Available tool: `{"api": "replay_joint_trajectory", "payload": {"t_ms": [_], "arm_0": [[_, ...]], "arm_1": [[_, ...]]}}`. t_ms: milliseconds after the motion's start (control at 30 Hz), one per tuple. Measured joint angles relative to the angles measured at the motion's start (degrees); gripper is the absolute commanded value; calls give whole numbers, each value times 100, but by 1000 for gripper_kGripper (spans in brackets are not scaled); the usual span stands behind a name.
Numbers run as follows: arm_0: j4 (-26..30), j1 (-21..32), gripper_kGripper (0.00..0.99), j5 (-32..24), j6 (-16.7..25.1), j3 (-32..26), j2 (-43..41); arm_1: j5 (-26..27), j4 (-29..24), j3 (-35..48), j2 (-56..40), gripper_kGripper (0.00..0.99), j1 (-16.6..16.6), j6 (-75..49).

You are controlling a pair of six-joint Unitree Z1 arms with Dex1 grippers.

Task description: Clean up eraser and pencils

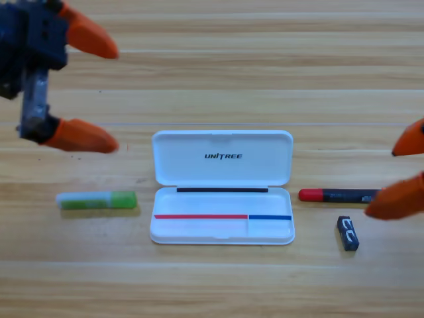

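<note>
The light green pencil with its white end lies flat left of the open white case. Right of the case lies the black pencil with a red end; its right tip is covered by a jaw of my right gripper. The small dark eraser sits just below that pencil. My right gripper is open at the right edge, partly cut off, with nothing held. In the upper left, well above the green pencil, my left gripper is open and empty.
The case stands in the table's middle with its lid folded back toward the far side and its tray facing up. Wooden table surface surrounds everything.
</note>
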Motion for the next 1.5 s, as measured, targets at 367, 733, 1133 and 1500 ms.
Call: {"api": "replay_joint_trajectory", "payload": {"t_ms": [367,733,1133,1500], "arm_0": [[225,1092,976,749,2056,0,875],[897,1985,979,704,2097,-564,2425],[905,2033,990,472,1132,-717,3370],[905,2033,990,354,1122,-717,3559]], "arm_1": [[-366,30,13,1132,989,-310,1390],[-698,-230,8,2118,908,-310,3034],[-680,-626,8,2953,821,-323,3720],[-692,-899,127,3167,0,-551,3857]]}}
